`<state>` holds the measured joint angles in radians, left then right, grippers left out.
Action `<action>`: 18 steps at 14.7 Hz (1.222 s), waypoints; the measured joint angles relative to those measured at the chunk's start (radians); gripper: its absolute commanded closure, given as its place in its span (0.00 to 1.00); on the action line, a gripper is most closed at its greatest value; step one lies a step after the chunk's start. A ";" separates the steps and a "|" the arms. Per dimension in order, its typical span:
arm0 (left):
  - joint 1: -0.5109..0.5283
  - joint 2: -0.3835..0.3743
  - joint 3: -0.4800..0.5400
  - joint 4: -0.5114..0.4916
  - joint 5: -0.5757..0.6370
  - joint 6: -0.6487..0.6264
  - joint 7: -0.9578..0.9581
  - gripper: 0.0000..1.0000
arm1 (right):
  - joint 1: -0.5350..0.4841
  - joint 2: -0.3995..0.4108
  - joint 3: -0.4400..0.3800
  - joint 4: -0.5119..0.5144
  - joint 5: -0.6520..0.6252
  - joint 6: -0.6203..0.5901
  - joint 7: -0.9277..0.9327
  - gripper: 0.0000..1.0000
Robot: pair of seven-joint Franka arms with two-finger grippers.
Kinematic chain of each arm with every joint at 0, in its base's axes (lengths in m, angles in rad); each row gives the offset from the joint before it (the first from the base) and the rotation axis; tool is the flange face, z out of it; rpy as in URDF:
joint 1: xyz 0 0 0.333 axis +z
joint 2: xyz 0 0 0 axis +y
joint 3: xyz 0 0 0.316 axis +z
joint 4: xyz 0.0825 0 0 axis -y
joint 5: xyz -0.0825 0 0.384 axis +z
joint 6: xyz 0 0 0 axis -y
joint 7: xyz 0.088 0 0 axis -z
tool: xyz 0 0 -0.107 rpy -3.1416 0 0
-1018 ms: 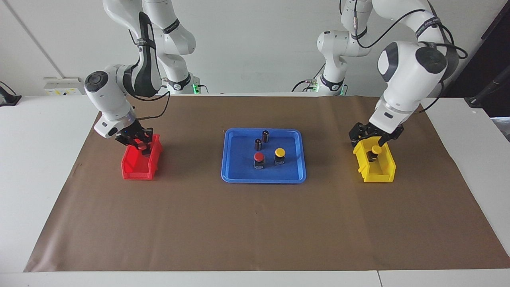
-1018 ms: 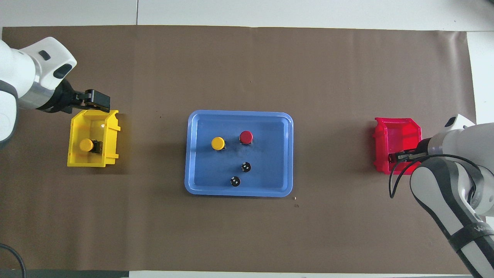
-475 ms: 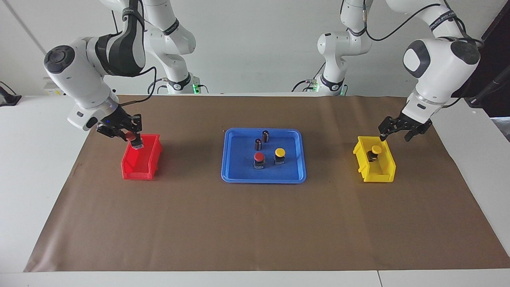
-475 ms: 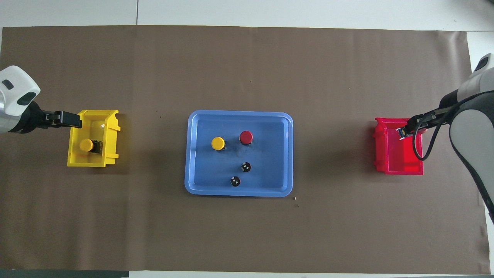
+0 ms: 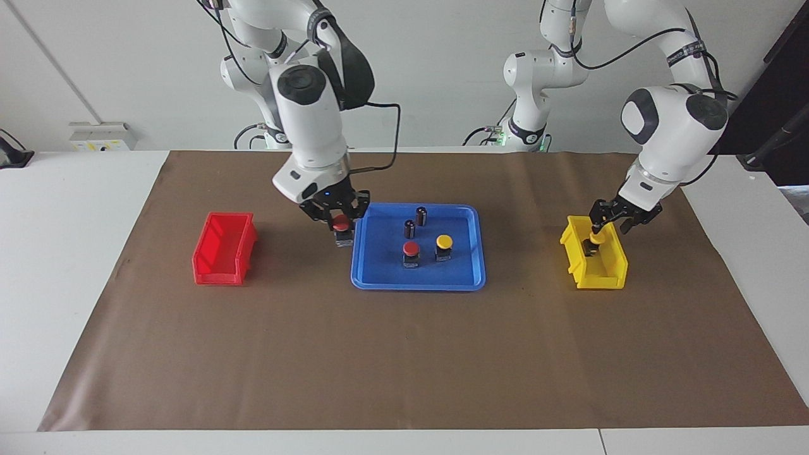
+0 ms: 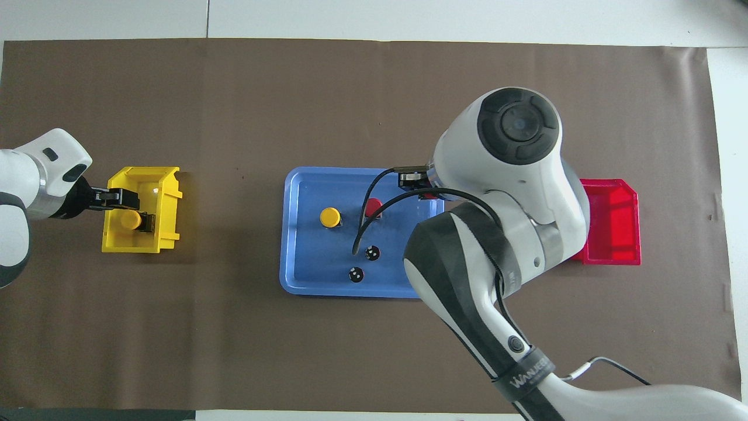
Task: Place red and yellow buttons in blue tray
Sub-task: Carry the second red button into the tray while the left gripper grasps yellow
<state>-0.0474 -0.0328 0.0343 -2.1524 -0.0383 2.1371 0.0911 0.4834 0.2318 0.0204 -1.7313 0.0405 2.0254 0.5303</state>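
The blue tray [image 5: 379,268] [image 6: 310,257] lies mid-table. In it stand one red button [image 5: 411,248] [image 6: 374,206] and one yellow button [image 5: 444,241] [image 6: 330,217]. My right gripper [image 5: 342,226] is shut on a second red button [image 5: 341,222] [image 6: 430,196] and hangs over the tray's rim at the right arm's end. The right arm covers that part of the tray in the overhead view. Another yellow button [image 5: 595,239] [image 6: 130,220] sits in the yellow bin [image 5: 597,270] [image 6: 140,241]. My left gripper [image 5: 600,226] [image 6: 124,199] is low over that bin, still above this button.
Two dark capless cylinders [image 5: 421,215] [image 5: 409,228] stand in the tray's half nearer the robots. A red bin [image 5: 224,249] [image 6: 610,225] with nothing showing in it sits toward the right arm's end. Brown paper [image 5: 404,354] covers the table.
My right gripper lifted the red button out of the red bin and carried it to the tray's rim. My left gripper swung out, then came back down toward the yellow button.
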 measured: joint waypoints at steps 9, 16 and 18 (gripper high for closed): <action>0.001 0.002 0.000 -0.112 0.000 0.111 0.003 0.27 | 0.008 0.064 -0.015 -0.144 0.000 0.200 0.015 0.60; 0.003 0.013 0.000 -0.143 0.000 0.162 0.003 0.94 | 0.005 0.055 -0.019 -0.131 -0.006 0.188 0.015 0.00; 0.015 0.019 0.000 -0.144 0.000 0.168 0.003 0.99 | -0.027 0.040 -0.025 -0.035 -0.030 0.058 0.015 0.00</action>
<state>-0.0325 -0.0137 0.0344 -2.2967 -0.0383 2.3056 0.0945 0.4560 0.2723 -0.0045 -1.7664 0.0109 2.0837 0.5451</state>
